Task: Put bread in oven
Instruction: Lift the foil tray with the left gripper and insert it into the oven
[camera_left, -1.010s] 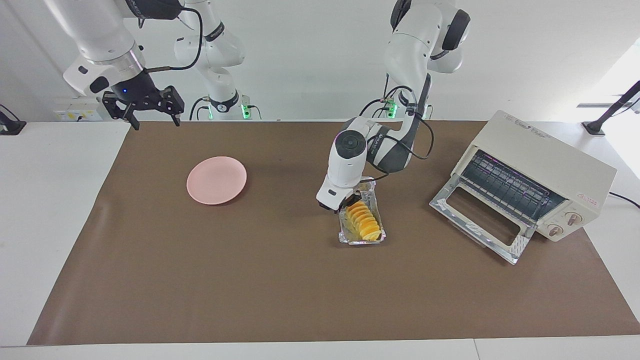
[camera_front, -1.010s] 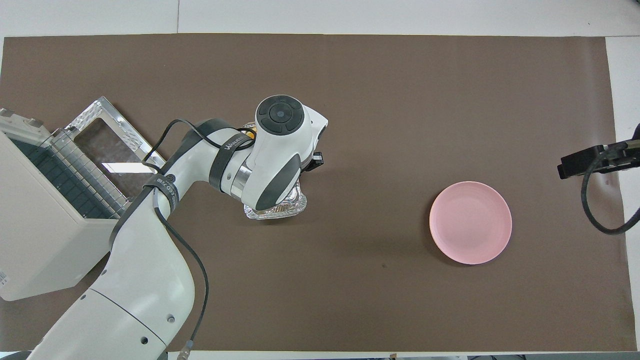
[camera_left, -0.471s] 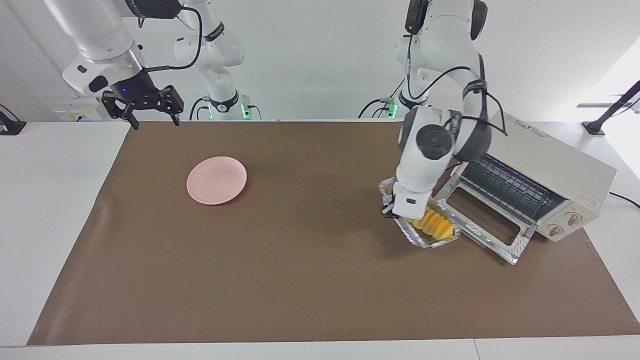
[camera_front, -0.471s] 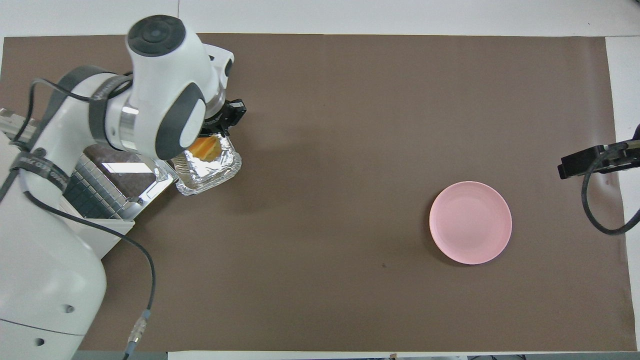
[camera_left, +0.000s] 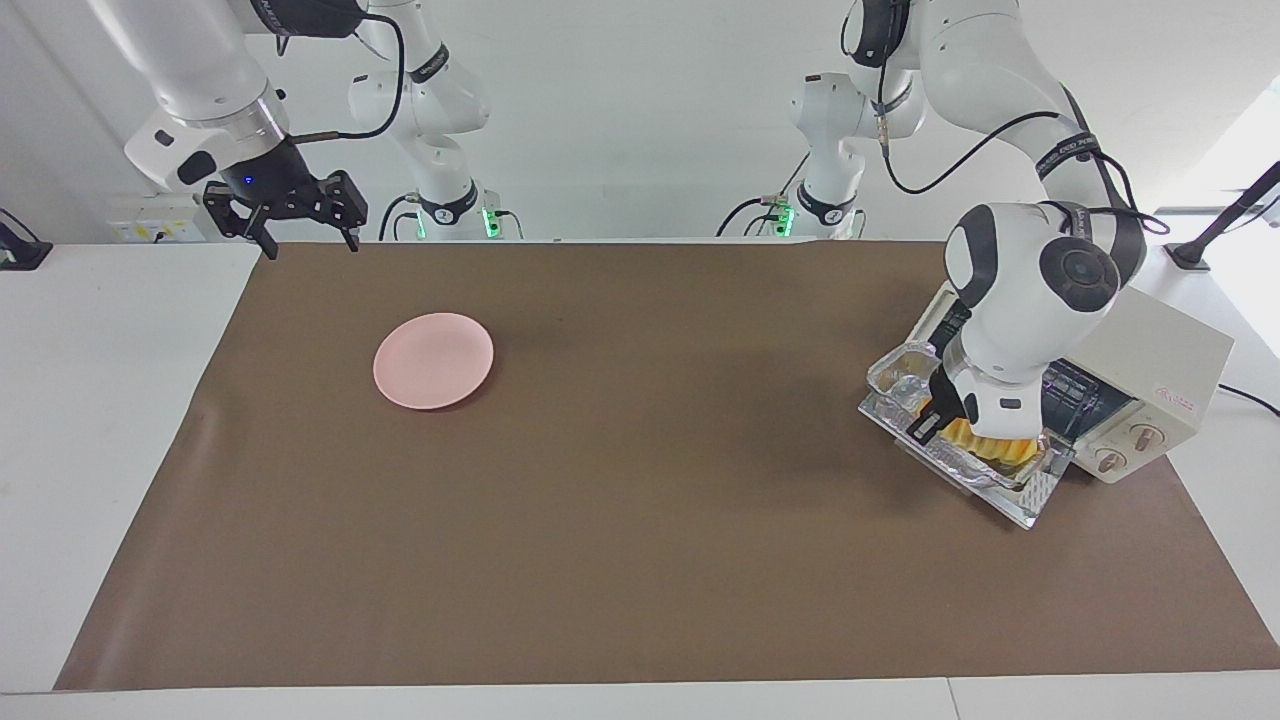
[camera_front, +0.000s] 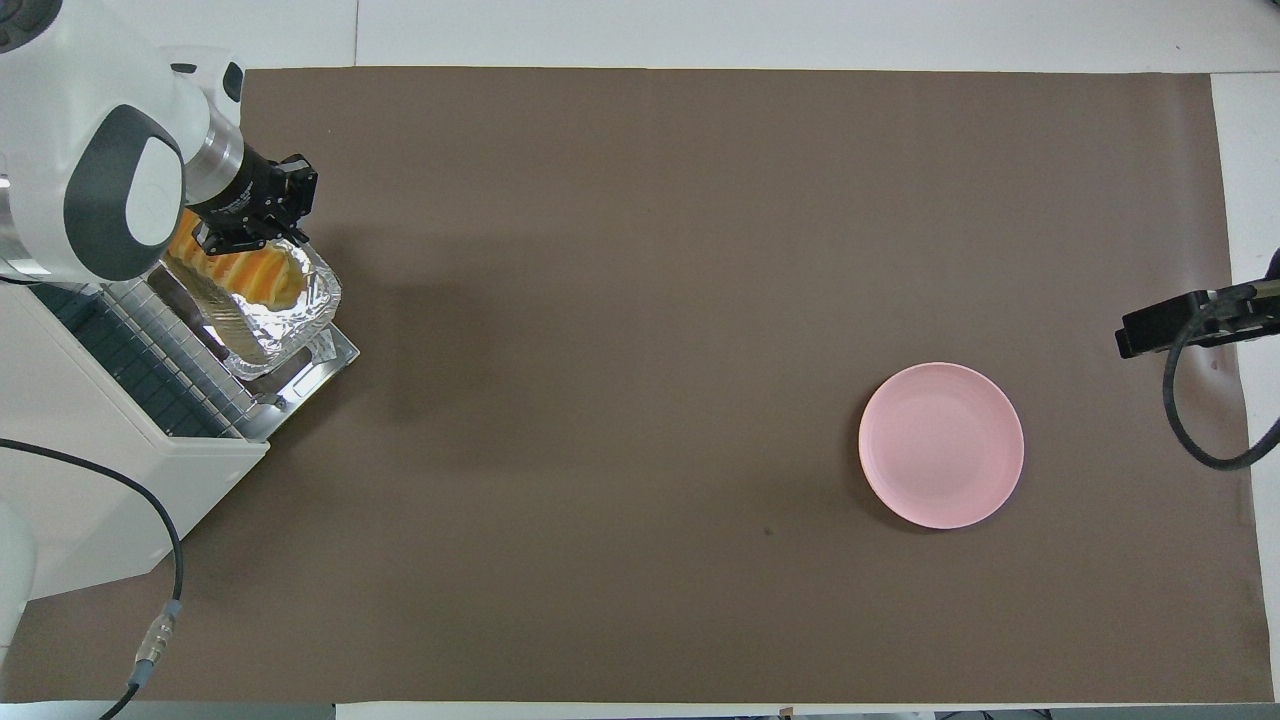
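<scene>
So the left gripper (camera_left: 935, 420) is pinching the rim of the foil tray (camera_left: 905, 375), and it's carrying the whole thing above the oven's (camera_left: 1150, 375) dropped door (camera_left: 1030, 495). The bread (camera_front: 250, 275) is riding along inside the tray, which is hanging over the door with the rack opening right next to it.

Here's what's making me nervous. It's gripping thin crinkled foil by one edge, so I'm guessing that rim could buckle or tear under the load and the tray would sag or tip. If it's tilting when it goes in, the bread could be rolling out onto the door instead of the rack. Also the arm's big wrist is hanging really close to the oven's top front edge, so pushing further in could mean bumping the housing and shoving the oven. And the tray's low corner could be catching on the door lip or the rack front on the way in.

The right gripper (camera_left: 300, 212) is waiting with its fingers spread, up over the table's edge near the pink plate (camera_left: 433, 360), not doing anything.
</scene>
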